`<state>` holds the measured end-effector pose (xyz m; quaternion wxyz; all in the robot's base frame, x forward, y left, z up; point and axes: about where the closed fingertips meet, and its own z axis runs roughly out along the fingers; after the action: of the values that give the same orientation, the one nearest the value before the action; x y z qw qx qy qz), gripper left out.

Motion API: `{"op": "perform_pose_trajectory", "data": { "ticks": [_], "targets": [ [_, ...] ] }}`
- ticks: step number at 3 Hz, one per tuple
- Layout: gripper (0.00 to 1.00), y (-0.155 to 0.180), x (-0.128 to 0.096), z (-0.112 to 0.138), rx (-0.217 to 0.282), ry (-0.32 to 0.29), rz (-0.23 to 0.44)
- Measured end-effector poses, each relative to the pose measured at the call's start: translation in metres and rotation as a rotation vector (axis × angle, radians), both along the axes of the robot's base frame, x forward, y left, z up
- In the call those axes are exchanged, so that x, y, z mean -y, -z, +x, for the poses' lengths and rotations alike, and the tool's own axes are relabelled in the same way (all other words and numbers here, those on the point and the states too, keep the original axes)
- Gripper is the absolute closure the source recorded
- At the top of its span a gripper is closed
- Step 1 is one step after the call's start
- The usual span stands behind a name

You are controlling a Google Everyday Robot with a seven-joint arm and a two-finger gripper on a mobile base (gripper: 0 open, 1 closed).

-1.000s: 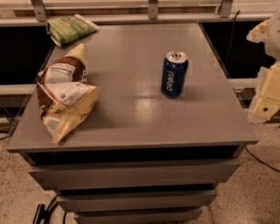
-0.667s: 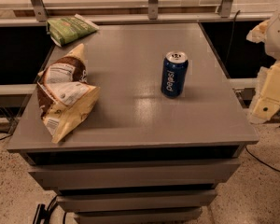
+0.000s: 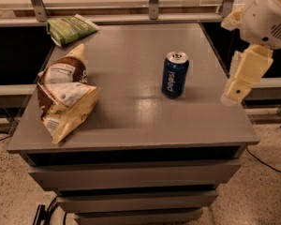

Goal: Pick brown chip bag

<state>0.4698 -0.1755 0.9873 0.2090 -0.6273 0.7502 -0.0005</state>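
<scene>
The brown chip bag (image 3: 63, 95) lies on its side at the left of the grey table top (image 3: 131, 121). It is wrinkled, dark brown and pale yellow, with white label panels. My gripper (image 3: 236, 87) hangs on the cream arm at the right edge of the table, right of the blue Pepsi can (image 3: 174, 74) and far from the bag. It holds nothing that I can see.
A smaller flat green bag (image 3: 70, 28) lies at the back left corner. The can stands upright right of centre. A shelf with metal posts (image 3: 153, 1) runs behind the table. Drawers sit below the top, and cables lie on the floor.
The arm has moved left and slightly up, over the table's right edge. The bags and the can have not moved.
</scene>
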Motion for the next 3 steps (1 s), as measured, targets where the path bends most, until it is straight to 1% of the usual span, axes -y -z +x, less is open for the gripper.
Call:
{"op": "perform_pose_trajectory", "data": {
  "ticks": [1,2,3],
  "targets": [
    [0.00,-0.007,-0.058,0.026,0.029,-0.107,0.106],
    [0.00,-0.005,-0.124,0.040,0.025,-0.227,0.188],
    [0.00,-0.002,-0.194,0.040,0.016,-0.346,0.260]
  ]
}}
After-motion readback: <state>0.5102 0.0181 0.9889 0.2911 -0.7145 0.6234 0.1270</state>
